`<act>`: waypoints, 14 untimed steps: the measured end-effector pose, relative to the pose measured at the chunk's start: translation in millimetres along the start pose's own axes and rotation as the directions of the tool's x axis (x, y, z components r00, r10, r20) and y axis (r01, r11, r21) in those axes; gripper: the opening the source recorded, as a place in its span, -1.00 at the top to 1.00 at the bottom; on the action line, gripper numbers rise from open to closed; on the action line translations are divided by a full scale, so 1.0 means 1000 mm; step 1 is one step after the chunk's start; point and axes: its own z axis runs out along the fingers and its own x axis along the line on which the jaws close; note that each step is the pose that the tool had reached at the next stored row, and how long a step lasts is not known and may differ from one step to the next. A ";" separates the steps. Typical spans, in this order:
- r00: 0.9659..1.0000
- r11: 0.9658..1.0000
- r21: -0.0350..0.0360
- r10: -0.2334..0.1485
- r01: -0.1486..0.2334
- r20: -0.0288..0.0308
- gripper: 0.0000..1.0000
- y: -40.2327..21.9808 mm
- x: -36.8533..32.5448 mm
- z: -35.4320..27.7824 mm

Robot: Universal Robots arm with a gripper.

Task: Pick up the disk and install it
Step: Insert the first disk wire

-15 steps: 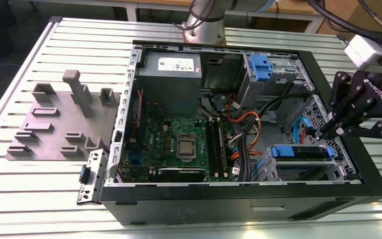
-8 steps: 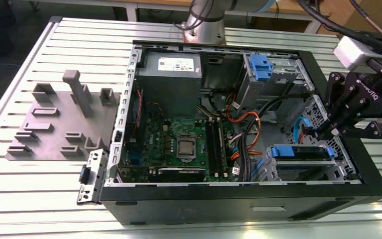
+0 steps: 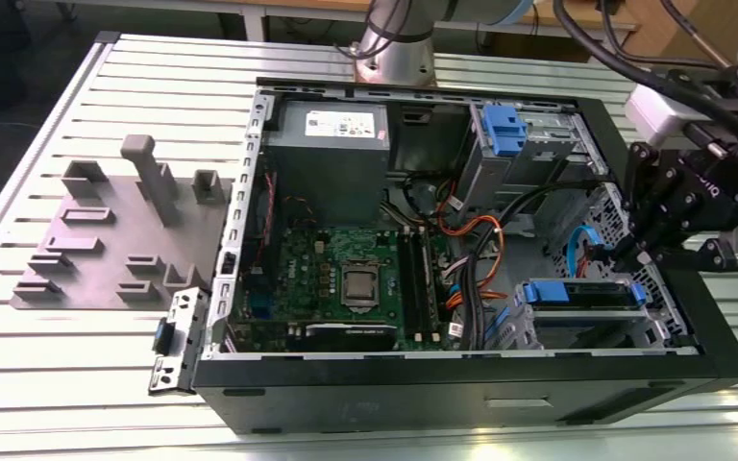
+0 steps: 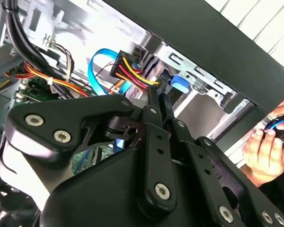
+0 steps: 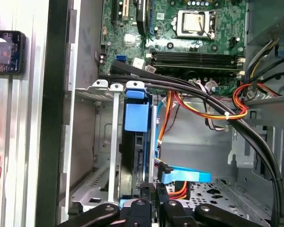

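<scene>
Nearest the wrist, the gripper [image 4: 162,101] is seen in the second wrist view with its two slim fingers [image 4: 154,113] pressed together, their tips set at the wires of a power lead, beside the disk's end. Whether a thin part of the blue bracket [image 5: 136,117] is pinched between them cannot be told. In the first wrist view the disk is shown standing on edge in the metal drive cage [image 5: 114,156], beside the cage's perforated wall, the bracket capping its outer end. In the exterior view the same disk [image 3: 583,293] is found in the lower bay at the exterior view's right of the open computer case [image 3: 472,379], with the gripper [image 3: 634,257] just above it.

The disk is judged to be rigid, fairly heavy for its size, smooth on its metal faces and sensitive to shock. The plastic bracket along its edges is judged the safer hold, the faces being slippery.

Beyond the cage, a blue data cable [image 5: 184,176] and a red, yellow and black power lead [image 4: 132,71] are seen near the disk's connector end. Farther off lie the motherboard [image 5: 189,33] and the power supply [image 3: 328,130].

Most of the disk's body is hidden by the cage, and its seating depth cannot be judged. A person's hand [image 4: 262,153] is cut off at the frame edge in the second wrist view.
</scene>
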 end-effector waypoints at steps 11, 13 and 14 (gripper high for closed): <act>1.000 0.999 0.047 -0.001 0.002 -0.001 0.67 0.0119 0.0077 0.0028; 1.000 0.999 0.050 -0.001 0.001 -0.001 0.67 0.0153 0.0082 0.0031; 1.000 0.999 0.050 -0.001 0.001 -0.001 0.67 0.0159 0.0086 0.0034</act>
